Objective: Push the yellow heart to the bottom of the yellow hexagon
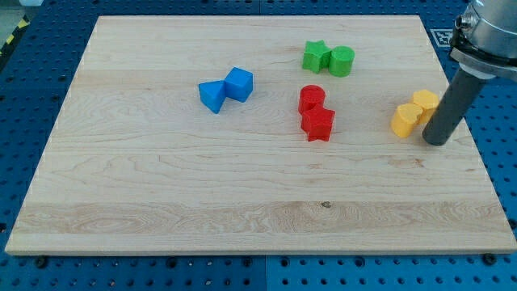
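Observation:
The yellow heart point(406, 120) lies near the board's right edge. It touches the yellow hexagon point(426, 102), which sits just up and to its right. My dark rod comes down from the view's top right. My tip point(437, 142) rests on the board just right of the heart and just below the hexagon, close to both. I cannot tell if it touches either.
A blue triangular block point(212, 96) and a blue cube point(240, 83) touch left of centre. A green star point(316, 56) and green cylinder point(342, 61) sit at the top. A red cylinder point(312, 99) and red star point(318, 124) sit in the middle of the wooden board point(161, 186).

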Tool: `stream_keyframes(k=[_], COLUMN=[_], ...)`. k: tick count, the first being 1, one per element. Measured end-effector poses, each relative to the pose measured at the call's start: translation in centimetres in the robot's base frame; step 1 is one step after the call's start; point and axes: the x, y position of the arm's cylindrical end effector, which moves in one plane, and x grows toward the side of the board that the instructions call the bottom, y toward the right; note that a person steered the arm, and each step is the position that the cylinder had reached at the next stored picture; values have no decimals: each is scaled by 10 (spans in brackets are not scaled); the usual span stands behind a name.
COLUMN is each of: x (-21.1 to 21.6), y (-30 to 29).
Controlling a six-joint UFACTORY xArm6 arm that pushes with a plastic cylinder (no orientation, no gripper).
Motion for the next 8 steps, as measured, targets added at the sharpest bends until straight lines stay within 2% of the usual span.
stream_keyframes(k=[1,2,3,6,7,8], x=[36,36,6,-49,-55,-37], y=[-21,-68,-104,-118,-81,-53])
